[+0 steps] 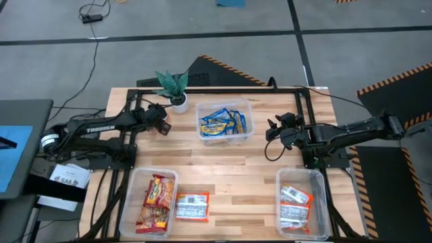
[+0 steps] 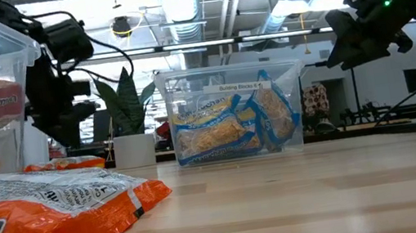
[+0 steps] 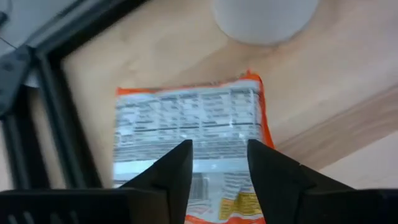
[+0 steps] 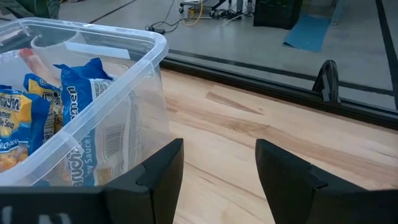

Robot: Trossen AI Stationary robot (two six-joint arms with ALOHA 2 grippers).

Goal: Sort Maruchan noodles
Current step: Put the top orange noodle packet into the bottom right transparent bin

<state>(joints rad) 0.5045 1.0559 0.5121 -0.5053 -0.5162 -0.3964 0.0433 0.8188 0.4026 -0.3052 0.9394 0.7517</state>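
Observation:
My left gripper (image 1: 163,125) (image 3: 219,149) is open and hovers over an orange-and-white noodle packet (image 3: 186,124) that lies flat on the table next to the white plant pot (image 1: 179,101). Its fingers point down at the packet's middle, and no touch shows. My right gripper (image 1: 270,131) (image 4: 219,146) is open and empty. It sits above the table just right of the clear tub (image 1: 225,121) holding blue-and-yellow packets (image 4: 68,93). A second orange packet (image 1: 192,206) lies flat on the table by the near-left tub.
The near-left tub (image 1: 154,202) holds red-and-yellow packets, and the near-right tub (image 1: 297,206) holds orange-and-white ones. A potted plant (image 1: 174,84) stands at the far edge behind my left gripper. Black frame rails (image 1: 304,108) run along the far side. Bare wood lies between the tubs.

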